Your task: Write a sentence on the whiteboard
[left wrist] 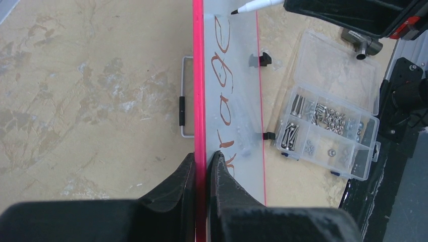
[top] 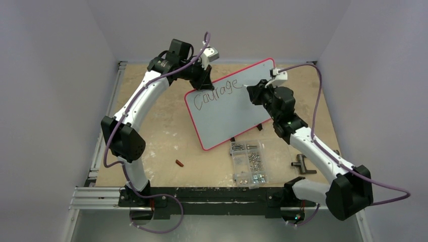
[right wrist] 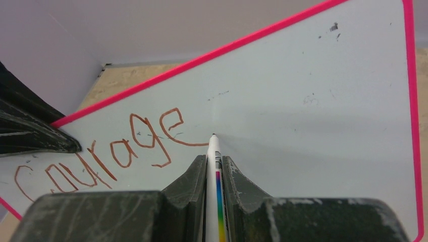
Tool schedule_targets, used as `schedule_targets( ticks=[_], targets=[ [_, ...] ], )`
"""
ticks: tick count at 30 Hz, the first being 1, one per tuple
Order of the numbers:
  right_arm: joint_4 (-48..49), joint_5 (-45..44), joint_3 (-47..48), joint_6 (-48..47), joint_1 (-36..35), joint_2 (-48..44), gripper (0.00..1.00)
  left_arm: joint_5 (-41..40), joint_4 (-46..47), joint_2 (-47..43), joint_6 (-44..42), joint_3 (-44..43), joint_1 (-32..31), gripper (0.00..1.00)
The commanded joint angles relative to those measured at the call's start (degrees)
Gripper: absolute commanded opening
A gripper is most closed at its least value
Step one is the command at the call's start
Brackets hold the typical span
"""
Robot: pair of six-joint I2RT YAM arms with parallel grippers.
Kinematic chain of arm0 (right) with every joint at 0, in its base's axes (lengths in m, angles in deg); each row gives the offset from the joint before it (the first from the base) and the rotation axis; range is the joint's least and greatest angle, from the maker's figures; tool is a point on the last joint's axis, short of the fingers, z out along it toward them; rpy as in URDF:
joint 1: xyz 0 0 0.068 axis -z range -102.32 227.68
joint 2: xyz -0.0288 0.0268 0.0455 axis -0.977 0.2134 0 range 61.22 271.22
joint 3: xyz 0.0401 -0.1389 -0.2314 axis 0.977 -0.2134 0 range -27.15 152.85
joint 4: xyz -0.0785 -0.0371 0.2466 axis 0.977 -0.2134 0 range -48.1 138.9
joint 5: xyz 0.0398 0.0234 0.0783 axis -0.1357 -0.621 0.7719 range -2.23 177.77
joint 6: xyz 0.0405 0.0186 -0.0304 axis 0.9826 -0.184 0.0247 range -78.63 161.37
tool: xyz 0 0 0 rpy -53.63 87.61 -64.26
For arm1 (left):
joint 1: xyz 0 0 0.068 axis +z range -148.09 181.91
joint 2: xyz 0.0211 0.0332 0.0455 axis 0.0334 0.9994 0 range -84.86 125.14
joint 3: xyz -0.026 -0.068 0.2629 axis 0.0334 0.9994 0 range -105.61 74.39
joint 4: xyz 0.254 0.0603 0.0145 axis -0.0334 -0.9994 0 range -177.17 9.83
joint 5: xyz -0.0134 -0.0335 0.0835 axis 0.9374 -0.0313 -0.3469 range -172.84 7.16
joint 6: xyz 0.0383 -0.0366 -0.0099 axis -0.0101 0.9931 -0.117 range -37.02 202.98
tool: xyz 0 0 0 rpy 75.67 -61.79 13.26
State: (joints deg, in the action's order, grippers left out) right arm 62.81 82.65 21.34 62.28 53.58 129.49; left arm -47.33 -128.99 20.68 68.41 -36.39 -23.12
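At the far middle of the table (top: 151, 146) the whiteboard (top: 237, 116) stands tilted, its long axis running from the near left up to the far right corner. The left gripper (left wrist: 203, 159) has its fingers nearly closed on the board's pink rim at the left end, pinching the edge beside the first letters. The sentence (right wrist: 126, 146) reads only "Courage" so far, slanting along that axis away from the left gripper and toward the right one. The right gripper (right wrist: 214, 159) is clamped tight on a marker (right wrist: 214, 146), which points straight out between the fingers at the board. The tip sits just past the tail of the final "e"; whether it touches the surface cannot be told. Bare board lies to the right of the tip, so the next word likely calls for a short shift that way by the right arm, which is the nearer one
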Motion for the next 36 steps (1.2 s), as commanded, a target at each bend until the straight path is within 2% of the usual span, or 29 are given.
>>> schedule_targets(
  ticks=[1, 10, 16, 20, 26, 36],
  targets=[
    [-0.8, -1.3, 4.5, -0.8, -0.1, -5.4, 0.00, -4.1, -5.0, -0.5, -6.2, 1.9, -1.7, 0.00],
    [-1.4, 0.0, 0.2, -0.2, 0.0, -13.0, 0.00, -4.2, -3.7, -2.1, -5.1, 3.3, -1.0, 0.00],
    [0.1, 2.0, -2.3, 0.8, 0.0, -13.8, 0.00, -3.0, -3.6, -3.3, -4.2, 3.6, -0.4, 0.00],
    [1.4, 3.8, -3.6, 1.8, 0.0, -14.2, 0.00, -2.1, -1.7, -5.3, -3.3, 6.7, 0.3, 0.00],
    [1.5, 5.0, -5.1, 2.0, -0.1, -14.9, 0.00, -3.6, 1.5, -7.8, -2.2, 11.7, 0.5, 0.00],
    [1.3, 5.0, -6.0, 1.5, -0.1, -15.0, 0.00, -5.1, 1.9, -8.6, -2.9, 13.1, 0.6, 0.00]
  ],
)
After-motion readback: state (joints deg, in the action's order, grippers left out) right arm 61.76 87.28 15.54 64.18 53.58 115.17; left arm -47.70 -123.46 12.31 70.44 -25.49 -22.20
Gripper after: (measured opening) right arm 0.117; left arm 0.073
